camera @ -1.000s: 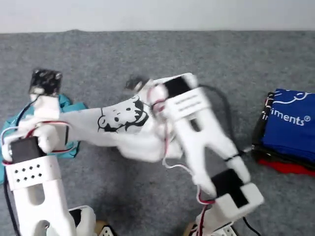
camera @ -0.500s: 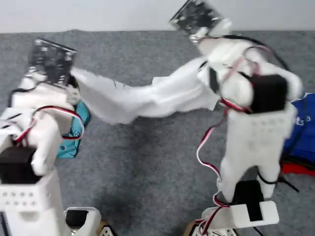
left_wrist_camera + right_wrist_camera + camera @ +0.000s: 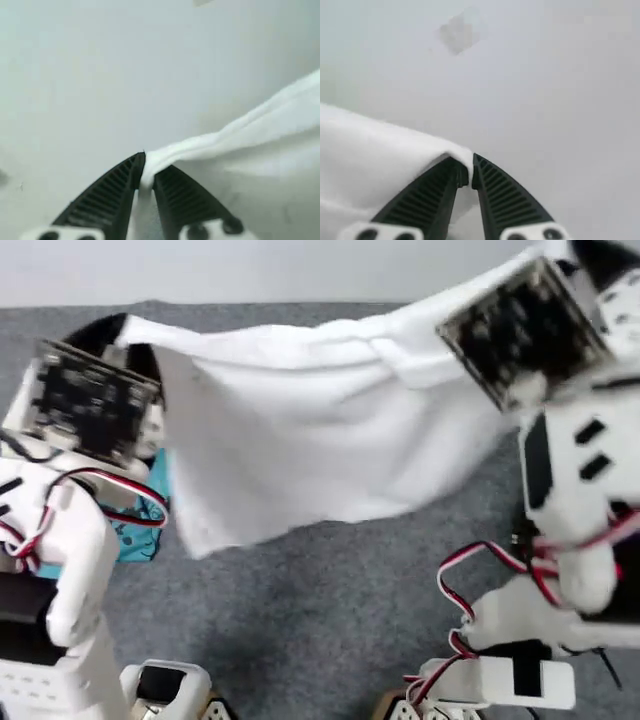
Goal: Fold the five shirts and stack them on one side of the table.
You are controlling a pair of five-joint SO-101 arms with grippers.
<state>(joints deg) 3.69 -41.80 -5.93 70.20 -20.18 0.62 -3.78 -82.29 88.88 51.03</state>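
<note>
A white shirt (image 3: pixel 300 430) hangs spread out high above the grey table, held up by both arms. My left gripper (image 3: pixel 145 175) is shut on one bunched corner of the white shirt (image 3: pixel 240 135). My right gripper (image 3: pixel 466 172) is shut on the opposite edge of the white shirt (image 3: pixel 375 150). In the high view the left arm (image 3: pixel 70 500) stands at the left and the right arm (image 3: pixel 570 470) at the right, both raised close to the camera. A teal shirt (image 3: pixel 150 510) lies on the table under the left arm.
Grey carpet-like tabletop (image 3: pixel 330 620) lies open below the hanging shirt. A pale wall (image 3: pixel 300 270) runs along the far edge of the table. Red and white wires (image 3: pixel 470 580) loop beside the right arm's base.
Both arms have risen and drawn apart, lifting the white shirt off the table and stretching it wide. The right arm now blocks the folded stack at the right.
</note>
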